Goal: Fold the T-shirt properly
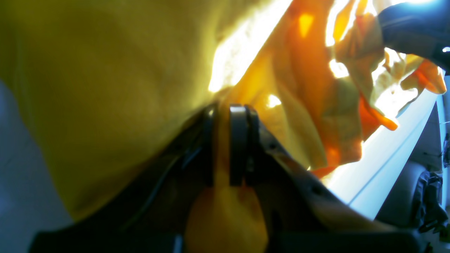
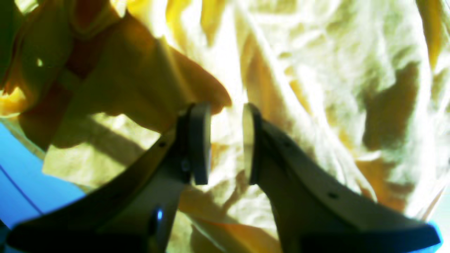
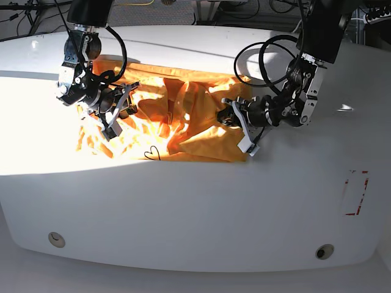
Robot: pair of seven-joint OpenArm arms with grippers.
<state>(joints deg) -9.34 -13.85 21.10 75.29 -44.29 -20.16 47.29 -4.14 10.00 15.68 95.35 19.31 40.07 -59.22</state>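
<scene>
The orange-yellow T-shirt [image 3: 183, 122] lies crumpled on the white table [image 3: 195, 201], with its small black heart drawing [image 3: 151, 152] near the front hem. My left gripper [image 3: 229, 116] is at the shirt's right edge. In the left wrist view it [image 1: 225, 112] is shut on a fold of the T-shirt [image 1: 105, 88], with cloth bunched between the pads [image 1: 239, 140]. My right gripper [image 3: 122, 107] hovers over the shirt's left part. In the right wrist view it [image 2: 226, 140] stands open, and the wrinkled T-shirt [image 2: 316, 70] shows through the gap.
A red-outlined rectangle [image 3: 354, 192] is marked on the table at the right. Black cables [image 3: 263, 55] loop beside the left arm. Strong sunlight falls across the table's left half. Two round holes [image 3: 56, 238] sit near the front edge.
</scene>
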